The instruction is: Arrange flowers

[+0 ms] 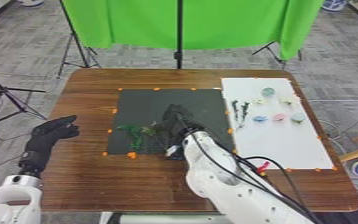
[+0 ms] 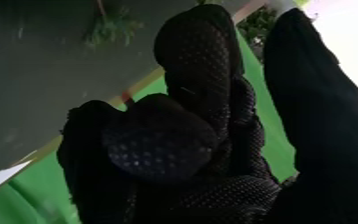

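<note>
In the head view, my left hand point(image 1: 53, 131) is open above the table's left side, away from the flowers. My right hand point(image 1: 174, 122) is over the black mat point(image 1: 149, 100), just right of the green leafy stems point(image 1: 133, 132). A small pale piece point(image 1: 172, 149) lies by its lower edge. In the right wrist view, my right hand point(image 2: 193, 65) covers much of the scene, with a green sprig point(image 2: 111, 29) beyond it and more leaves point(image 2: 260, 22) near its thumb. Whether it grips a stem is hidden.
The white board point(image 1: 286, 142) on the right bears dark stems point(image 1: 240, 111) and several flower heads, among them a pink one point(image 1: 278, 117) and a blue one point(image 1: 260, 119). A red flower point(image 1: 263, 167) is near its front edge, beside my right arm. Orange markers line mat and board.
</note>
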### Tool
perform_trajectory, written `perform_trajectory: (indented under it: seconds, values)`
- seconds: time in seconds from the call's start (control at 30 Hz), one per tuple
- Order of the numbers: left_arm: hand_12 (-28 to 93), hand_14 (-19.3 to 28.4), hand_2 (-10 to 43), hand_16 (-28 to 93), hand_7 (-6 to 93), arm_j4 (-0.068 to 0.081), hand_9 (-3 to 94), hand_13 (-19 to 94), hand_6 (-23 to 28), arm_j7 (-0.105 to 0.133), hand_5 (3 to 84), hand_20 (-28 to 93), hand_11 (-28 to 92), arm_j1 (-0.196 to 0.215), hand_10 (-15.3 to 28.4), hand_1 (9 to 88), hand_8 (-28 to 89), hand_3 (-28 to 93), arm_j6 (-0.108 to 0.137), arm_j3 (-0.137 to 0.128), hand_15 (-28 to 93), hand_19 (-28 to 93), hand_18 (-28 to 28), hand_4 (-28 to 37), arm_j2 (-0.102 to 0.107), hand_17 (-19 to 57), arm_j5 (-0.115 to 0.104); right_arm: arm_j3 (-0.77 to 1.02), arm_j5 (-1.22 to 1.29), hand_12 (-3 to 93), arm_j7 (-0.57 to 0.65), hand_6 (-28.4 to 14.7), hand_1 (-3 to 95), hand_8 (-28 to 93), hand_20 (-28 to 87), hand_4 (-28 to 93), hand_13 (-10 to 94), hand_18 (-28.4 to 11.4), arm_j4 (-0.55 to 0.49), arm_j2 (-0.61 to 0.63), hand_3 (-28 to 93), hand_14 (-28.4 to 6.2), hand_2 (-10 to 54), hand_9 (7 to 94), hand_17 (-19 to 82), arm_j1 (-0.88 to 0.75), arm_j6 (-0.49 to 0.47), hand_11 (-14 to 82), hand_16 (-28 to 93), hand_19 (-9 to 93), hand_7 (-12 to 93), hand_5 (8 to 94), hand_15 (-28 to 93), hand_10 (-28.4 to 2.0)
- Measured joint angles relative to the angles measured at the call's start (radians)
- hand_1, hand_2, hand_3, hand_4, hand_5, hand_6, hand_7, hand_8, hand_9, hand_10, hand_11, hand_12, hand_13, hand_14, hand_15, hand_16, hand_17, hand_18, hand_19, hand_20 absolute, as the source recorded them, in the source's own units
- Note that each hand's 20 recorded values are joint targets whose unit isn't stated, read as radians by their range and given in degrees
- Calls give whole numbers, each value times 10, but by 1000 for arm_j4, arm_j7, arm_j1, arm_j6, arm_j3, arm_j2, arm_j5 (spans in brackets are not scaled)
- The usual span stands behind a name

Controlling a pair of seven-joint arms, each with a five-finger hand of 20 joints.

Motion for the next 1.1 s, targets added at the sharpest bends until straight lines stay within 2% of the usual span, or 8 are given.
perform_trajectory:
  seconds: [0.17, 0.27, 0.33, 0.43, 0.57, 0.63, 0.77, 1.1]
  values:
    - [123, 189, -12, -22, 160, -1, 502, 433, 45, 0, 476, 176, 249, 2, 138, 357, -73, 604, -1, -4, 289, 92, 124, -204, 0, 74, 0, 30, -34, 268, -1, -38, 418, 91, 480, -103, 937, -104, -71, 50, 607, -18, -95, 902, 702, 4, 34, 371, 257, 932, 238, 787, 596, -124]
    - [123, 189, -12, -21, 161, -1, 504, 433, 45, 0, 476, 176, 249, 6, 138, 358, -73, 604, -1, -9, 290, 93, 124, -205, 0, 74, 0, 73, -91, 278, 7, -35, 372, -53, 497, -109, 937, -110, -119, 100, 633, -19, -95, 896, 696, 19, 43, 375, 273, 932, 231, 776, 590, -124]
    - [124, 189, -11, -21, 162, -2, 504, 433, 45, -1, 476, 175, 249, 8, 138, 358, -73, 604, -1, -11, 290, 93, 124, -205, 0, 74, 0, 123, -125, 280, 19, -41, 351, -79, 504, -114, 937, -110, -128, 132, 623, -20, -95, 889, 691, 33, 34, 380, 278, 932, 200, 769, 589, -128]
    - [124, 189, -11, -21, 163, -2, 504, 434, 45, -4, 477, 175, 249, 10, 137, 359, -73, 603, -1, -12, 290, 93, 124, -205, 1, 74, 0, 213, -148, 281, 69, -52, 334, -77, 508, -117, 937, -113, -119, 176, 603, -21, -95, 886, 690, 60, -45, 383, 282, 932, 157, 757, 588, -129]
    - [125, 189, -12, -21, 161, -2, 506, 434, 46, -6, 478, 175, 249, 10, 138, 358, -74, 605, -1, -13, 289, 93, 124, -204, 1, 74, 0, 323, -138, 280, 155, -54, 326, -72, 509, -119, 937, -112, -43, 218, 593, -21, -95, 888, 690, 105, -265, 386, 281, 932, 148, 756, 591, -132]
    - [125, 189, -12, -22, 162, -2, 506, 434, 46, -6, 478, 175, 249, 11, 138, 358, -74, 605, -1, -13, 289, 93, 124, -205, 1, 74, 0, 344, -133, 280, 167, -55, 318, -72, 510, -121, 937, -112, 11, 230, 587, -21, -95, 888, 691, 120, -315, 387, 281, 932, 145, 757, 593, -133]
    - [125, 189, -12, -21, 162, -2, 507, 435, 46, -6, 478, 175, 248, 11, 138, 358, -74, 605, -1, -13, 289, 92, 124, -206, 1, 74, 0, 341, -126, 280, 175, -56, 312, -70, 513, -122, 937, -111, 79, 247, 582, -21, -95, 890, 696, 123, -320, 392, 279, 932, 144, 760, 600, -134]
    - [125, 189, -11, -21, 163, -1, 507, 436, 45, -6, 478, 175, 248, 6, 138, 358, -74, 605, -1, -8, 290, 92, 124, -207, 3, 74, 1, 294, -102, 281, 188, -58, 300, -70, 523, -122, 937, -111, 90, 234, 582, -19, -95, 899, 706, 108, -363, 403, 268, 932, 143, 771, 621, -134]
